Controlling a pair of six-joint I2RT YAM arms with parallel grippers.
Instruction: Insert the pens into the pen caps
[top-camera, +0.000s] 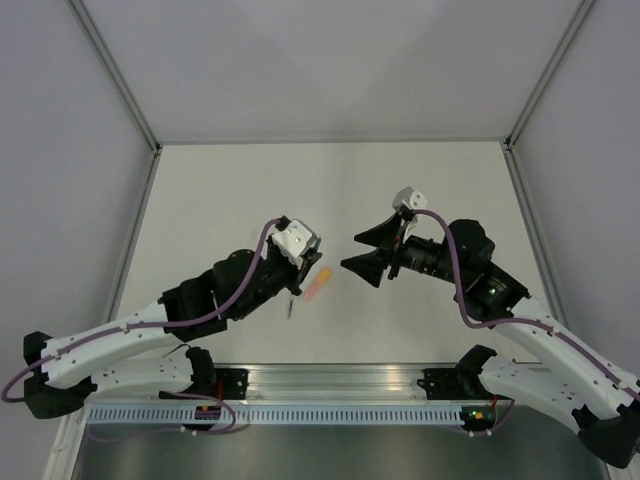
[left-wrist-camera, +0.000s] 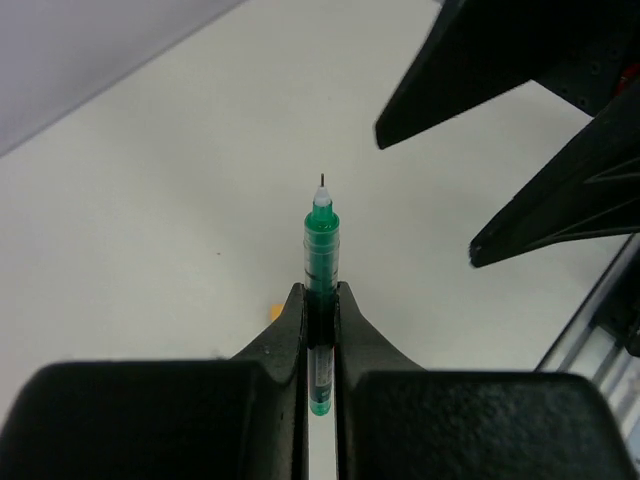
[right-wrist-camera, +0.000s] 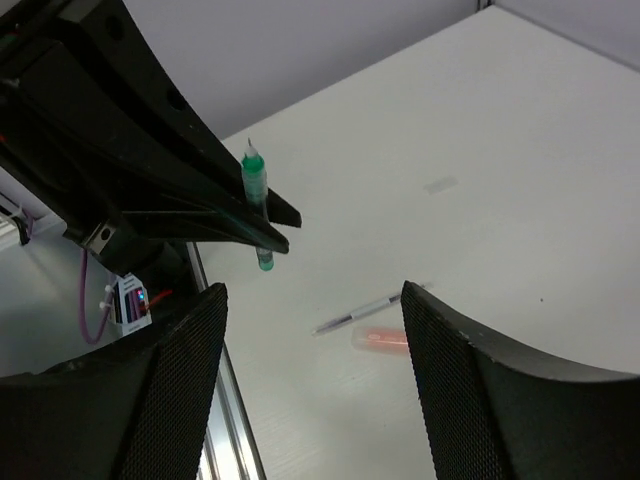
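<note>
1. Centrally, green pen (left-wrist-camera: 321, 240), pinched at mid-barrel by the left gripper (left-wrist-camera: 318, 292); fine tip pointing away from the wrist, lower end of the barrel showing between the two fingers; held in the air, clear of the table (top-camera: 400, 180).
2. Around it, left gripper pressed tight on the green pen, one finger flat against each side of the barrel.
3. Opposite, right gripper (top-camera: 349, 252) spread wide, holding nothing, facing the left gripper across a small gap; near the tip of the green pen but apart from it.
4. Below, orange pen (top-camera: 318, 283) lying flat on the table, under the gap between the two grippers.
5. Alongside, thin grey pen (right-wrist-camera: 365, 312) lying on the table just beside the orange pen; touching or not, impossible to tell.
6. Lastly, orange speck (left-wrist-camera: 274, 312) beside the left gripper in the left wrist view; too little visible to identify.
</note>
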